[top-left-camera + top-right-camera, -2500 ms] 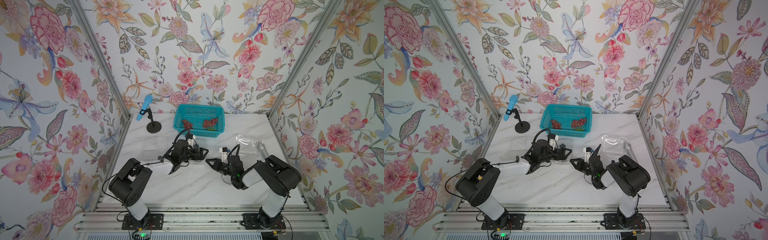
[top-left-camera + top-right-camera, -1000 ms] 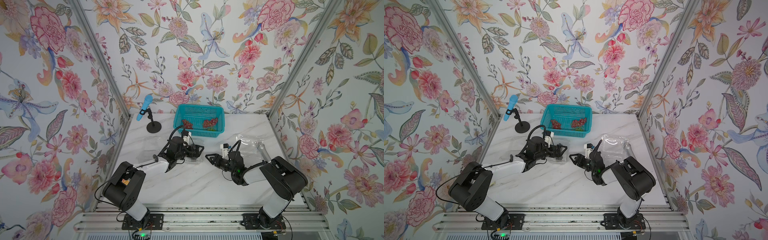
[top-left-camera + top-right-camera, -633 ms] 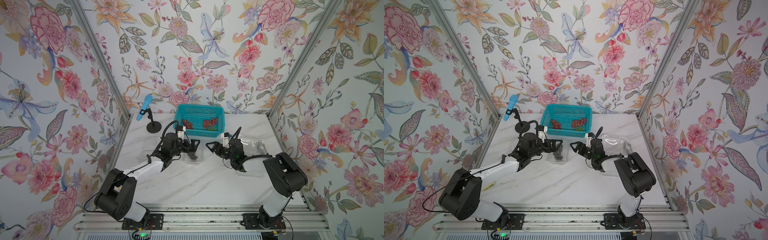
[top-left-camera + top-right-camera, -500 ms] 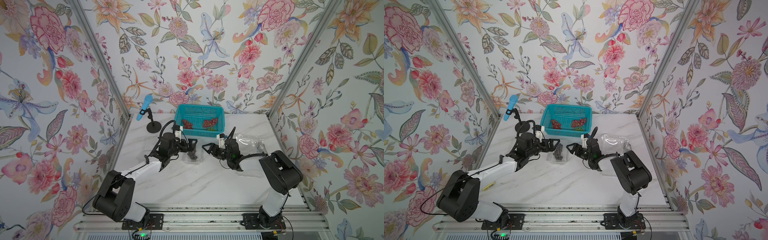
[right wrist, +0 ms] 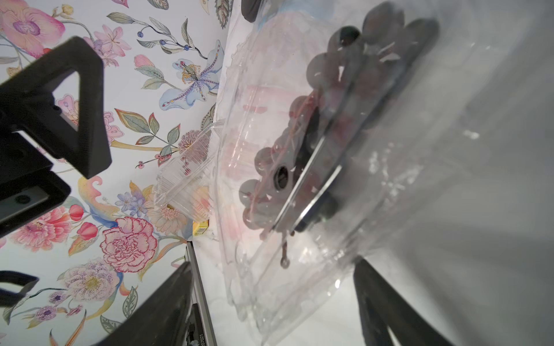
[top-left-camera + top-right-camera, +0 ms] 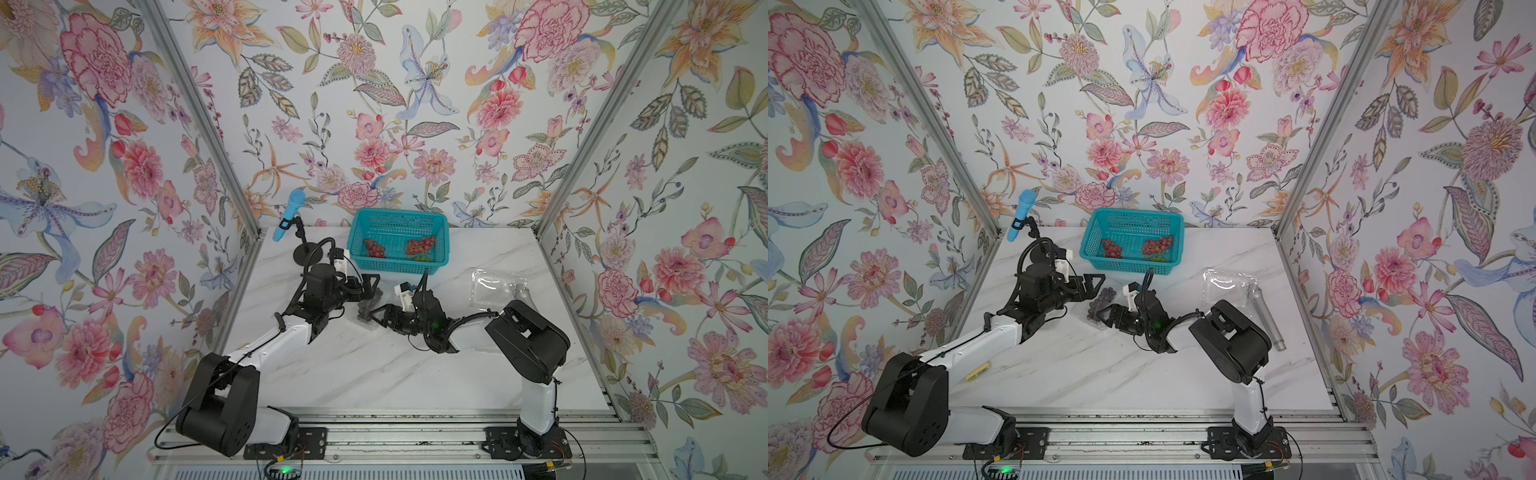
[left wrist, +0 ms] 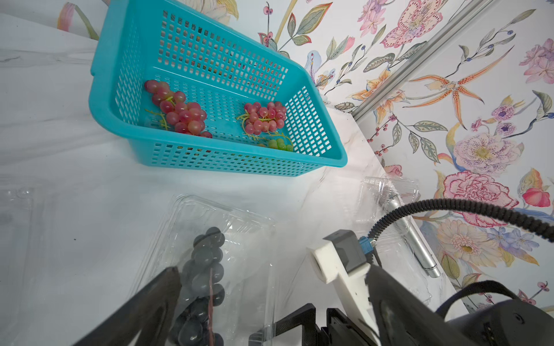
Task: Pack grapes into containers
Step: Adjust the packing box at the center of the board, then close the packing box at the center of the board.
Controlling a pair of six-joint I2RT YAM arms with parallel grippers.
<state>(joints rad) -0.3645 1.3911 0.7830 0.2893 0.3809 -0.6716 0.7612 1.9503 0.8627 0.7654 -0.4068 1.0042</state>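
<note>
The fingers of the right gripper (image 6: 376, 319) are being held apart, with nothing clamped. In the right wrist view one of these fingers (image 5: 162, 305) is being shown on each side of the near end of a clear container (image 5: 236, 125), with a gap to the plastic on at least one side. The fingers of the left gripper (image 6: 1095, 286) are being spread wide as well, empty, at the end of that container lying nearer the teal basket (image 6: 398, 214).

Inside the container a bunch of dark grapes (image 7: 207, 263) is being seen through hazy plastic, so the lid is being judged to be folded over it. Whether it is snapped shut cannot be told. This container is sitting on the counter (image 6: 374, 374), just on the robot's side of the basket.

In the basket, red bunches (image 6: 376, 248) and a few green grapes (image 7: 280, 144) are lying unpacked. A second, empty container (image 6: 496, 286) is lying off the basket's corner on the robot's right, with a silver cylinder (image 6: 1268, 328) just beyond it.

The step in hand is being read as the finishing of the first pack. Next, the lid is probably needing to be pressed home while the box is being steadied. After that a red bunch is to be fetched from the basket, which is calling for a light grip so that no grape is crushed.
</note>
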